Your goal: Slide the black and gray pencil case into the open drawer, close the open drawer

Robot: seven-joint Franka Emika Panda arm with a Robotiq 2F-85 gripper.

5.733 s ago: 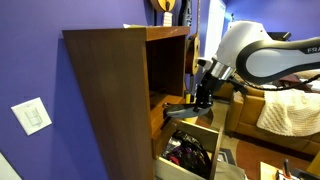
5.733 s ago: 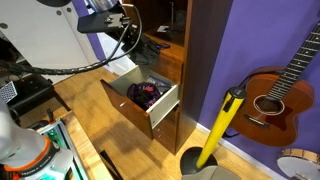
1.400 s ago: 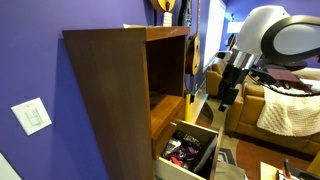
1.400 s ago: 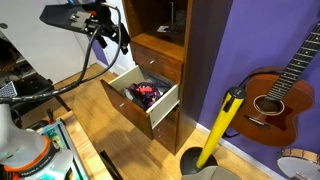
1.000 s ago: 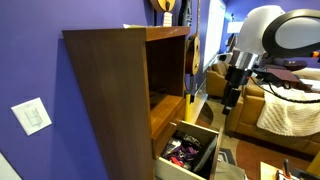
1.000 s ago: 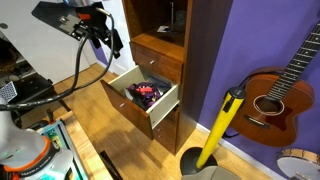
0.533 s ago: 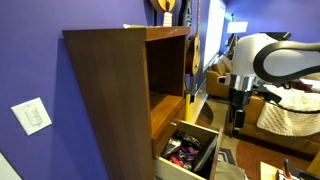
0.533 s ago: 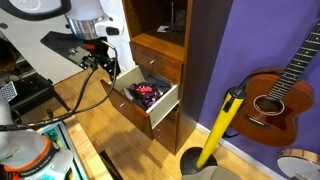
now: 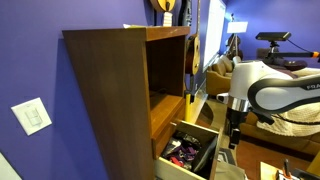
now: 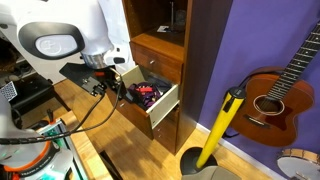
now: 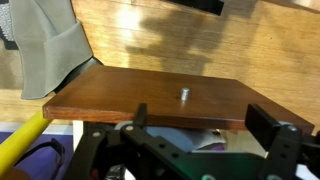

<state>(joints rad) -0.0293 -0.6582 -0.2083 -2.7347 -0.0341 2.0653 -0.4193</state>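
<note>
The open drawer (image 9: 212,148) holds clutter (image 9: 185,152) too small to identify.

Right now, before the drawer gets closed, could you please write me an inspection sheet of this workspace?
Surface: wooden floor below the brown cabinet.
Job's things: open drawer stands pulled out of the cabinet; black and gray pencil case leans against the front side inside the drawer.
Clutter: red-and-black small items inside the drawer.
Grippers: hand open, empty, close to the drawer's dark front panel; contact cannot be told.
Cables: black cable hangs from the arm.
Surroundings: acoustic guitar and yellow-handled tool by the purple wall.
</note>
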